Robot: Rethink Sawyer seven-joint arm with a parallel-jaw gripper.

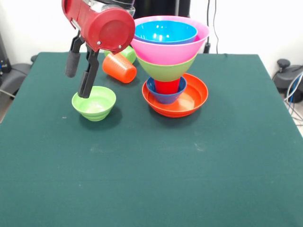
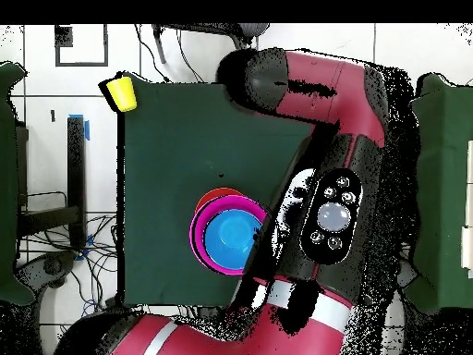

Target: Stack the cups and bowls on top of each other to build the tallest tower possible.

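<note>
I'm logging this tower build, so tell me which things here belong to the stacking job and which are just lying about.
Job things: tower, small green bowl, orange cup, light green cup, yellow cup, gripper.

Lying about: cables beside the table, blue tape on the floor.

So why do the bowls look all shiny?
Front view: the glossy blue bowl and small green bowl catch white glints of light, and soft shadows sit on the table. Overhead view: the blue bowl looks flat, with no clear glint.
</note>
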